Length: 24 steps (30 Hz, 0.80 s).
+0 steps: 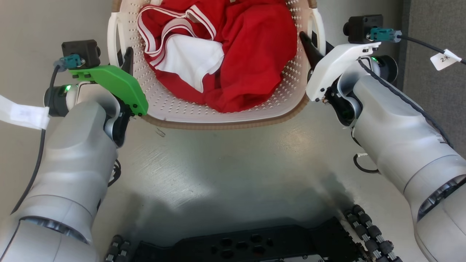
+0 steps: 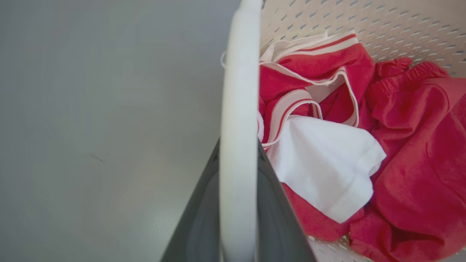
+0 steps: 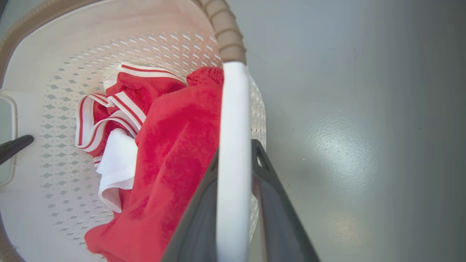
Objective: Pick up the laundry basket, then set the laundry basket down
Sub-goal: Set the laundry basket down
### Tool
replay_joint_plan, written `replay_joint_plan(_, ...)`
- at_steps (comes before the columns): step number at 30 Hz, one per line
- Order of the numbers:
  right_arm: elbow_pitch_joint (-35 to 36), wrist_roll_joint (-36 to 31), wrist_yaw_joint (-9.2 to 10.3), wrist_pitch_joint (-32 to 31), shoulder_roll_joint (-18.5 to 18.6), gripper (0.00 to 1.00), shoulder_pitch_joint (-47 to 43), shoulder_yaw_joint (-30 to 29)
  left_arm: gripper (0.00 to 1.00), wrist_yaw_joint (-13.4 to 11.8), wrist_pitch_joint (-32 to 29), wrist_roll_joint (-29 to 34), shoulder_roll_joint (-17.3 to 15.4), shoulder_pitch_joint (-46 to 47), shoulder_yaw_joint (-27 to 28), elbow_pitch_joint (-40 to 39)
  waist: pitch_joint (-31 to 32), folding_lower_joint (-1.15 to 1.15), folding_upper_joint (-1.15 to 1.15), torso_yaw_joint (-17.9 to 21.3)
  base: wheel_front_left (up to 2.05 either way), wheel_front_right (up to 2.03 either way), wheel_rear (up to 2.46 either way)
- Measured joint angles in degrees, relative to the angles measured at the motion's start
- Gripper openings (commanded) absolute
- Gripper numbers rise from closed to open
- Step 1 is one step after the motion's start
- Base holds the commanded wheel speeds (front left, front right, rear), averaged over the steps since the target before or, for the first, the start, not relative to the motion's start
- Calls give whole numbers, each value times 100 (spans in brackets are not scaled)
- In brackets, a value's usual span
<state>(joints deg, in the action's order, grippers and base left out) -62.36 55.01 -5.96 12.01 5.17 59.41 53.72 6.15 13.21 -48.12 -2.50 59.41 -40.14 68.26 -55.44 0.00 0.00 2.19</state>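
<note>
Though clothes-laden, laundry basket point(image 1: 171, 105) tight in left pincer point(image 1: 128, 60), right pincer point(image 1: 309, 45).

The laundry basket point(image 1: 174, 105), cream perforated plastic, rounded-rectangular with a brown woven-look rim and two white side handles point(image 1: 113, 40), sits upright over the grey floor point(image 1: 233, 156); whether it touches it cannot be told. Crumpled red clothes point(image 1: 255, 47) with striped trim and a white piece fill it. The left gripper point(image 1: 127, 56) and right gripper point(image 1: 305, 39) each pinch a handle.
</note>
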Motion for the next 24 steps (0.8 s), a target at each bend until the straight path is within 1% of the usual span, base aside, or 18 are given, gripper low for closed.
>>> replay_joint_plan(1, -1, 1, -10, 7, 0, 100, 0, 11, 100, 11, 3, 0, -1, 7, -4, 13, -1, 0, 0, 0, 0, 0, 0)
replay_joint_plan(3, 0, 1, -102, 7, -23, 100, -1, 49, 100, 13, -5, -1, 13, 27, -20, 75, -2, 0, 0, 1, 0, 0, 0)
replay_joint_plan(4, -7, 13, -109, 7, -74, 100, -3, 48, 100, 14, -5, -1, 25, 27, -24, 104, 0, 0, 0, 3, 0, 0, 0)
replay_joint_plan(8, -34, 52, -109, 8, -153, 100, -2, 56, 100, 15, -8, -1, 78, 28, -36, 155, 19, 0, 0, 14, 0, 0, 0)
replay_joint_plan(16, -208, 97, -110, 8, -153, 100, -2, 75, 100, 18, -13, 3, 81, 44, -80, 202, 96, 0, 0, 34, 0, 0, 0)
replay_joint_plan(24, -314, 159, -110, 15, -153, 100, -37, 104, 100, 48, -11, 20, 81, 37, -120, 338, 307, 0, 0, 56, 0, 0, 0)
